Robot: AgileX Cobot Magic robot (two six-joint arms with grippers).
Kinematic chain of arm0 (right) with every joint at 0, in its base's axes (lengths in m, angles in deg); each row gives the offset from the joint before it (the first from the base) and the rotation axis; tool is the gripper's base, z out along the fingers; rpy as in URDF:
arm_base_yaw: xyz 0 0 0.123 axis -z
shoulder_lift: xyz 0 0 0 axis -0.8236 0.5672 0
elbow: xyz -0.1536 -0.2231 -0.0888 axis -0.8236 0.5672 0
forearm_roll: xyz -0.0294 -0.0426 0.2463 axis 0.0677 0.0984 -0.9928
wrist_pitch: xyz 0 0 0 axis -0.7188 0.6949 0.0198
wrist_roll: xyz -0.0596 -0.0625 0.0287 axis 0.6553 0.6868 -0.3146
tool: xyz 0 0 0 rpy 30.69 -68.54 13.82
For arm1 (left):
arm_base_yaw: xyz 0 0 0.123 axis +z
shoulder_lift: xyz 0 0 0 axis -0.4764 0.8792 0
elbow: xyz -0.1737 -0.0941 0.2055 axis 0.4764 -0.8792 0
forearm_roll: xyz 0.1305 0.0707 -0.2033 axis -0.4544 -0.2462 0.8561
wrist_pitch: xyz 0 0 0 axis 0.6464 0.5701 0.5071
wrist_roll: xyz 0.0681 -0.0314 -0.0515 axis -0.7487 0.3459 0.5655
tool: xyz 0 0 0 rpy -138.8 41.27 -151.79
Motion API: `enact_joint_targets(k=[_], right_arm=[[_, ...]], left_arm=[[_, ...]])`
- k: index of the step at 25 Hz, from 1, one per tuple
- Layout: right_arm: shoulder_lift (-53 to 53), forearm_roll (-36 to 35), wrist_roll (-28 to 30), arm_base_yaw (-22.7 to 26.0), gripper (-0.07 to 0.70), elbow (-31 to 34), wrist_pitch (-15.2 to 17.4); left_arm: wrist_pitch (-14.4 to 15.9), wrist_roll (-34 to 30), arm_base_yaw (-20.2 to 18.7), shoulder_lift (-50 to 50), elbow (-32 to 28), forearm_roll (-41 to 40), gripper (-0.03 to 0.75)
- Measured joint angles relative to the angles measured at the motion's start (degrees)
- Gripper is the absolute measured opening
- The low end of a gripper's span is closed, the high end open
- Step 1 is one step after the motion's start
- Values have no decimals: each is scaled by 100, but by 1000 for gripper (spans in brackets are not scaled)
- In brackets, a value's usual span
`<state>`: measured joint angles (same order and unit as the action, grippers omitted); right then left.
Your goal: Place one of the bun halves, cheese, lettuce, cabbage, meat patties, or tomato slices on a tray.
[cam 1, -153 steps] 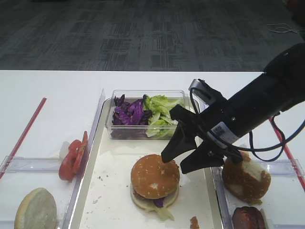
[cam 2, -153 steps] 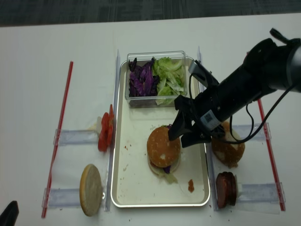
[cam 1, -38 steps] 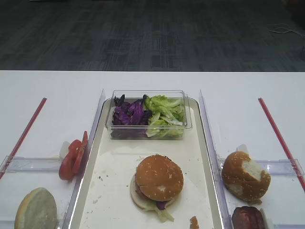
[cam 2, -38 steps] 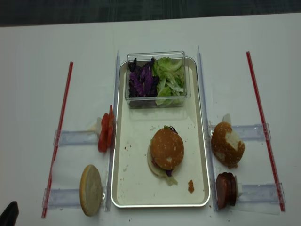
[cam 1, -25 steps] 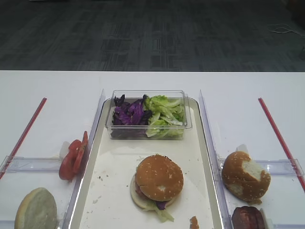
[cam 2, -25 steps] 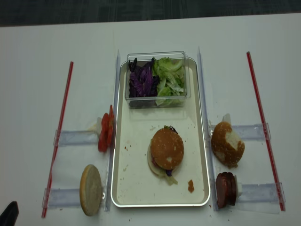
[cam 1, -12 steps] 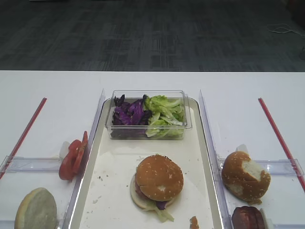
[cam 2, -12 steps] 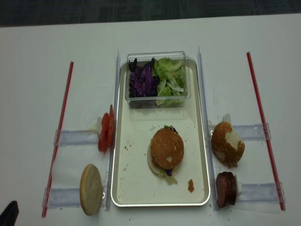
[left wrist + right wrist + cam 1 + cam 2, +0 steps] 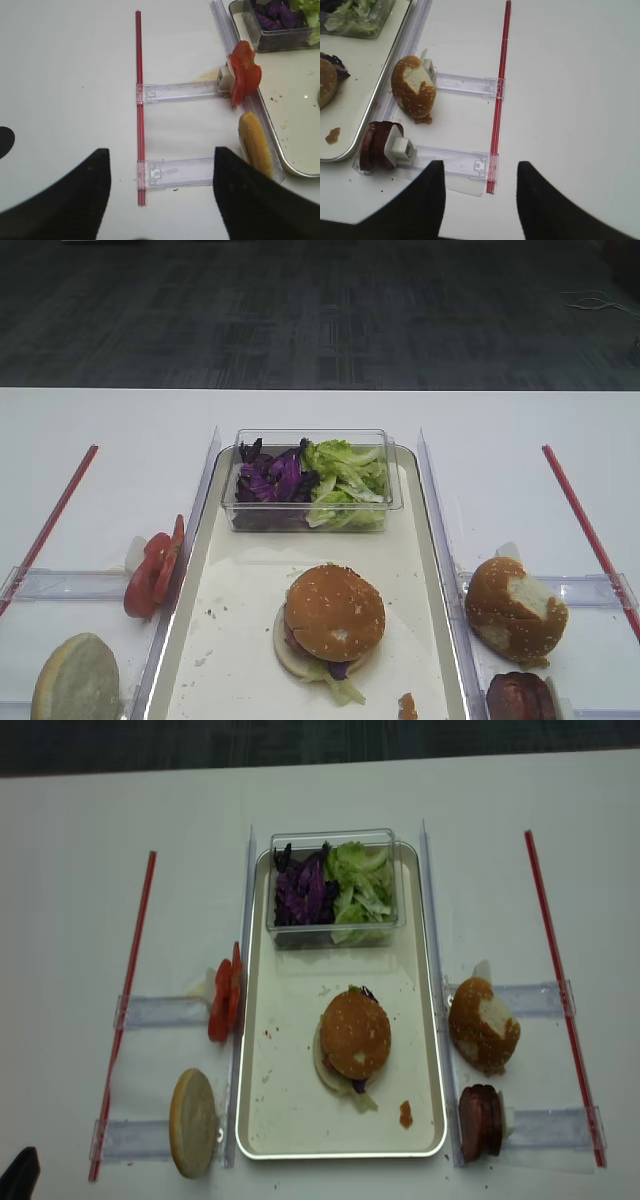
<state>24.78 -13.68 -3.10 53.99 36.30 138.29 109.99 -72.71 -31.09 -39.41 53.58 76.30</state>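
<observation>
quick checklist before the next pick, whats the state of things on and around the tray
1. Right gripper free: ok, open, nothing between its fingers, parked over bare table.
2. Left gripper free: ok, open and holding nothing.
3. Tray has room: ok, bare liner left of the assembled burger.
4. Tomato slices reachable: ok, standing on edge in a holder just outside the tray's left rim.
5. Meat patties reachable: ok, upright in the holder outside the right rim, beside the torn seeded bun.
6. Lettuce and cabbage supply: ok, both in the clear tub at the tray's far end.
</observation>
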Motion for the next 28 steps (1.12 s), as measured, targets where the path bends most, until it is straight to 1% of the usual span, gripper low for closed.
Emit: enact_joint_targets(k=[1, 6, 11, 16, 22, 28], right_arm=[[0, 0, 0, 0, 359, 24, -40], [0, 0, 0, 0, 359, 126, -504], [0, 22, 0, 0, 359, 237, -677], [0, 22, 0, 0, 359, 259, -701], [0, 30, -188, 0, 359, 259, -701], [0, 30, -188, 0, 359, 259, -701]], left_arm=[[0, 0, 0, 0, 0, 0, 422], [0, 0, 0, 0, 0, 0, 422], [0, 0, 0, 0, 0, 0, 422], [0, 0, 0, 0, 0, 0, 422], [0, 0, 0, 0, -12, 0, 422], [0, 0, 0, 0, -12, 0, 422]])
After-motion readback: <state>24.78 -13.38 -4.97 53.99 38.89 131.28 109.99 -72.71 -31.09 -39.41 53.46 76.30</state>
